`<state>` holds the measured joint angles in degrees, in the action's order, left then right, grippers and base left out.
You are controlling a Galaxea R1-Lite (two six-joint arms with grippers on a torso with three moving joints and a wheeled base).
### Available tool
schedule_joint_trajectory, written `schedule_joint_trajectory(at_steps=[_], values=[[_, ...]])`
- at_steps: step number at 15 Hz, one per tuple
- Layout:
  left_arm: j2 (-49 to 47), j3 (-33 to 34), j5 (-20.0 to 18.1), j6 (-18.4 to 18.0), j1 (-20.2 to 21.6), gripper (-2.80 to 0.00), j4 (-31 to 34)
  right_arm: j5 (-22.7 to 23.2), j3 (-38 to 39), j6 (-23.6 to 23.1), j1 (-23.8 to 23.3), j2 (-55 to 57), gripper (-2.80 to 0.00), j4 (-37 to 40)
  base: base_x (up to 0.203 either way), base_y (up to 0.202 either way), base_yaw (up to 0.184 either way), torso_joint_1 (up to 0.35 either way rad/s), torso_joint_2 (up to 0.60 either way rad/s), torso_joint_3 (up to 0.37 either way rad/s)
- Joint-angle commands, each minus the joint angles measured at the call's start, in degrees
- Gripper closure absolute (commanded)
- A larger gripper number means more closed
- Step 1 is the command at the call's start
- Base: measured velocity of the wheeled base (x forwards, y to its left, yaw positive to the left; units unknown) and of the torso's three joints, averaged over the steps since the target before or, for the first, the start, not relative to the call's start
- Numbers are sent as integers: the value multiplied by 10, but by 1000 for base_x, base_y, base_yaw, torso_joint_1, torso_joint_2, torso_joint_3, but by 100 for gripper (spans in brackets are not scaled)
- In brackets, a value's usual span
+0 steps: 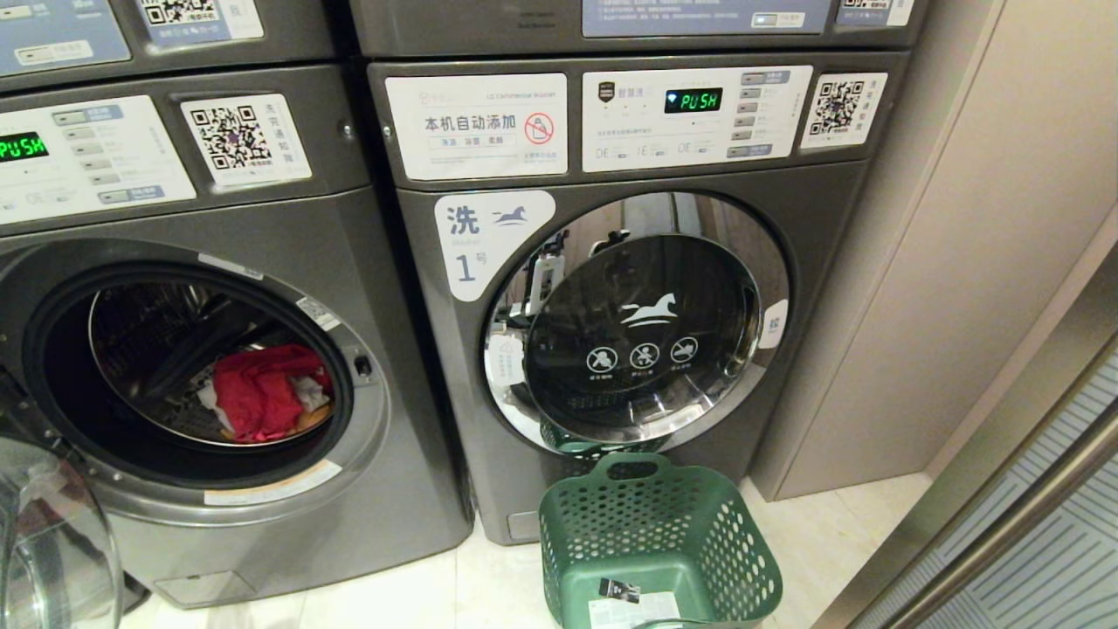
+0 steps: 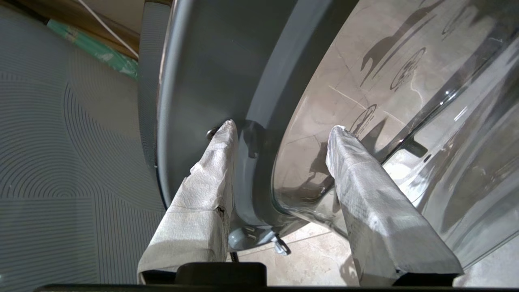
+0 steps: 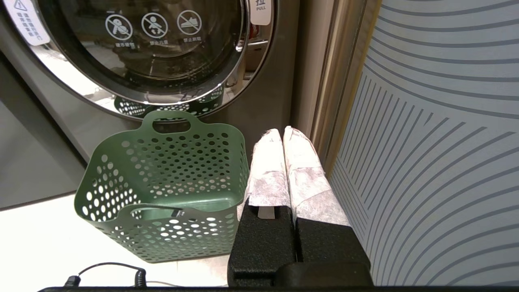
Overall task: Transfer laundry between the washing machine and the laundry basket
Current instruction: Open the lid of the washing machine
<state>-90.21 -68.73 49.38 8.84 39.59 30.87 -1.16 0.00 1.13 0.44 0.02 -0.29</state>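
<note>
Left pincer point(image 2: 279, 129) clamps open machine's point(image 1: 419, 489) round glass door point(image 2: 405, 134) rim, crumpled red-white laundry point(image 1: 262, 393) in steel drum, perforated green basket point(image 1: 655, 533) right on pale tile floor point(image 1: 419, 594); right pincer point(image 3: 282, 136) closed, empty.

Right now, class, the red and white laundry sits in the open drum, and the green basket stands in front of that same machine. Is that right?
Not quite. The laundry is in the open machine, but the head view shows the basket standing before the closed machine numbered 1 beside it.
</note>
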Motion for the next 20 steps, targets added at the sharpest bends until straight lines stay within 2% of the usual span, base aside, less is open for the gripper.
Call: schedule_joint_trajectory(at_steps=[1, 6, 8, 12, 14, 17, 19, 20], values=[[-44, -27, 2, 0, 41, 0, 2, 0, 0, 0, 0, 1, 0, 0, 0, 0, 0, 0, 0, 0], [-157, -120, 2, 0, 172, 0, -1, 0, 0, 0, 0, 0, 0, 0, 0, 0, 0, 0, 0, 0], [-206, -197, 2, 3, 226, 0, -4, 0, 0, 0, 0, 1, 0, -1, 0, 0, 0, 0, 0, 0], [-284, -356, 1, 53, 299, 0, -7, 0, 0, 0, 0, 0, 0, 0, 0, 0, 0, 0, 0, 0], [-259, -358, -13, 62, 305, 0, -6, 0, 0, 0, 0, 0, 0, 0, 0, 0, 0, 0, 0, 0], [-171, -308, -55, 63, 293, 0, -5, 0, 0, 0, 0, 1, 0, 0, 0, 0, 0, 0, 0, 0], [-112, -262, -95, 63, 258, 0, -21, 0, 0, 0, 0, 1, 0, 0, 0, 0, 0, 0, 0, 0], [-89, -232, -110, 63, 228, 0, -55, 0, 0, 0, 0, 1, 0, -1, 0, 0, 0, 0, 0, 0]])
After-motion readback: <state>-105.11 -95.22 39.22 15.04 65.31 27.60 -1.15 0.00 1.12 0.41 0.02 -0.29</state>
